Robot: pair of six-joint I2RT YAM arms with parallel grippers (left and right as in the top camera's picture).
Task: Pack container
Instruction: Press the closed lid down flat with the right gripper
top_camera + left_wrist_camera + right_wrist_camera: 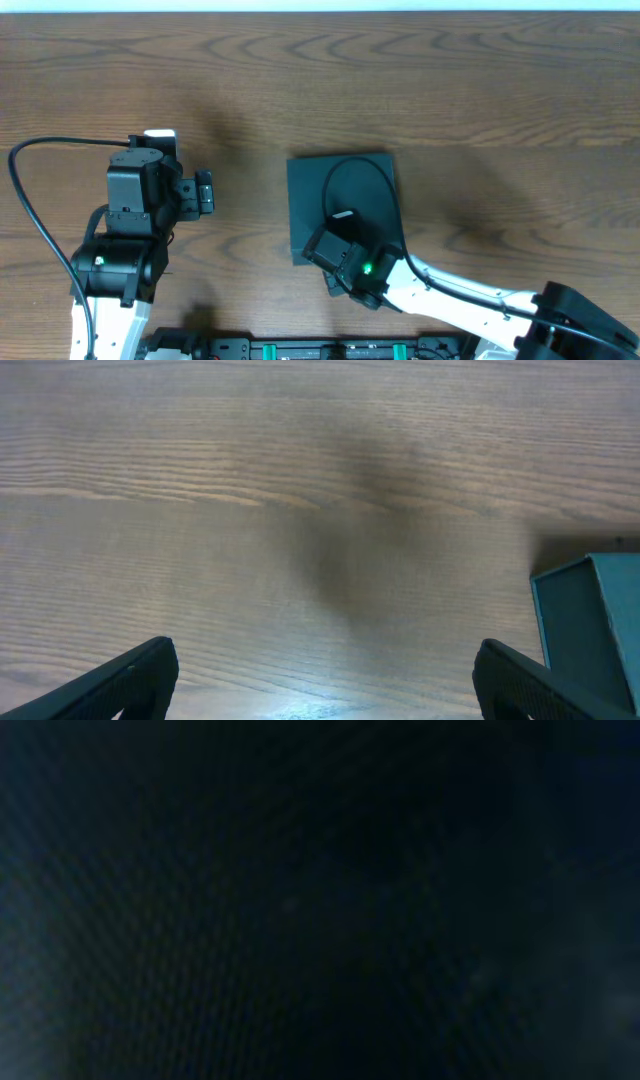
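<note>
Whereas the right gripper (340, 222), whether open or shut, sits over the 6 o'clock edge of the teal container (350, 185), the left gripper (205, 192) stands spread, well apart at 9 o'clock.

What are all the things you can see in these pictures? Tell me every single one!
table: one, brown wood grain, under everything.
container: one, dark teal-green, square, near the middle of the table; its corner also shows at the right edge of the left wrist view.
cables: two, black, one curving out from the left arm and one looping over the container.
arms: two, black and white, one at the left and one reaching in from the lower right.
left hand: one, black, open, over bare table to the left of the container.
right hand: one, black, at the container's near edge; its camera shows only darkness, so open or shut cannot be told.
</note>
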